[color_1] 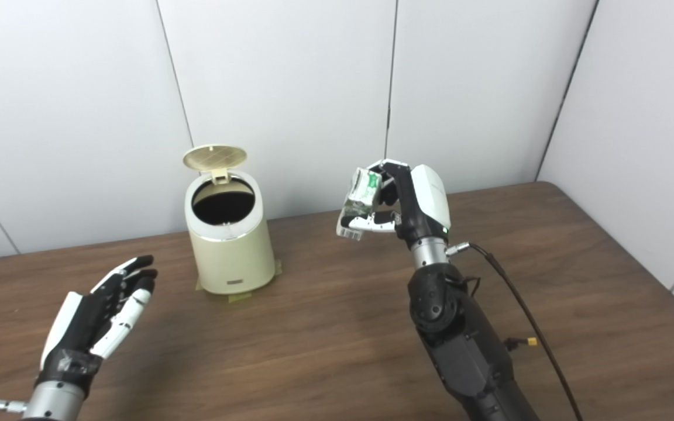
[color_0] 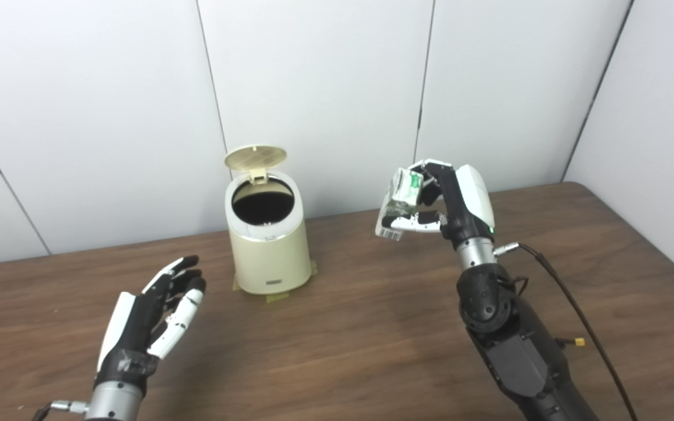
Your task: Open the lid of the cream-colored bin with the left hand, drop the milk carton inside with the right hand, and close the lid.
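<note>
Cream-colored plastic marks the small cylindrical bin (color_0: 268, 245), which stands on the dark brown wood-grain tabletop (color_0: 372, 327) close to the white paneled wall (color_0: 313, 88). Its round lid (color_0: 255, 157) is tipped upright on a rear hinge, leaving the dark opening bare. Strips of yellowish tape (color_0: 275, 297) show at the foot of the bin, against the tabletop.

To the right of the bin, well apart from it and raised above the tabletop, the robot's black-and-white right hand (color_0: 448, 202) grips a crumpled white milk carton with green print (color_0: 400, 199). The fingers (color_0: 410, 220) are clamped on the carton, one set wrapped over its top and another pressing across its lower part. The carton is tilted, its upper end leaning toward the hand, and it hangs at about the height of the bin's rim, not over the opening. A black cable (color_0: 577, 316) runs from the wrist down along the dark forearm.

At lower left, the black-and-white left hand (color_0: 152, 318) hovers above the tabletop, in front and to the left of the bin and touching nothing. It holds nothing; its fingers (color_1: 132, 269) are stretched out and slightly apart, pointing toward the bin.
</note>
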